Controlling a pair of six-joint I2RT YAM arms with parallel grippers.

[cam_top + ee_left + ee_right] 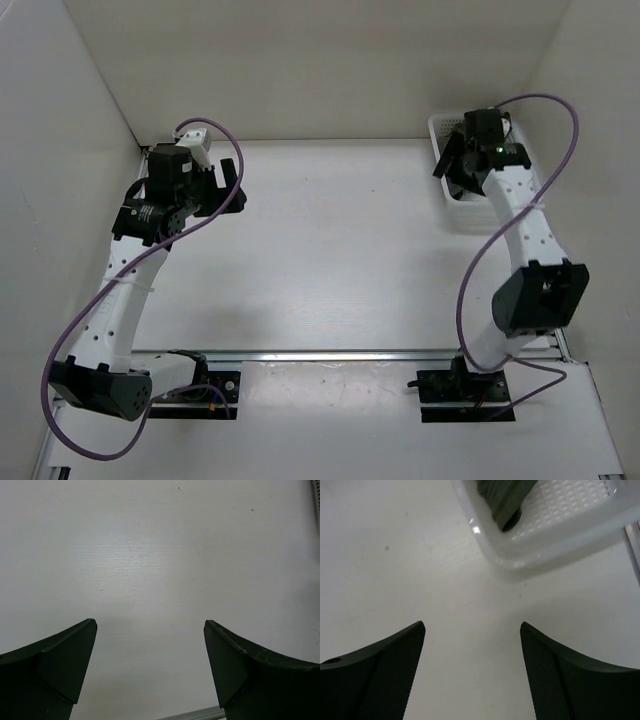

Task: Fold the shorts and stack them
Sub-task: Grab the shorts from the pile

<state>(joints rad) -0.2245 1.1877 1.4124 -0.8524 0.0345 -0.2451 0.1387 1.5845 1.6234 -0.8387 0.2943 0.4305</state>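
Obs.: the shorts (505, 500) lie in the white mesh basket (560, 535) at the far right of the table (160, 555). Only the right wrist view shows them clearly. In the overhead view the right arm covers most of that part of the basket. Visible portion: one dark olive band of bunched or rolled cloth with a rounded end resting on the basket floor, just inside the wall nearest the camera. Long axis of that band: it runs from the top edge of the right wrist view down toward the right gripper (472, 625), slightly slanted, rounded end pointing at the gripper. The rest of the garment is out of frame, so its overall orientation, waistband side and drawstring cannot be told. Right gripper: fingers spread wide and empty, over bare table just short of the basket, touching nothing. Left gripper (150, 625): fingers fully spread and empty, over bare table at the far left, well apart from the basket. Progress (judgement): no cloth is laid out on the table and no fold is in hand. Whether the bundle in the basket is a finished fold cannot be told from this sliver; it looks more like unprocessed cloth. If so, picking it out, spreading, folding and stacking all remain.
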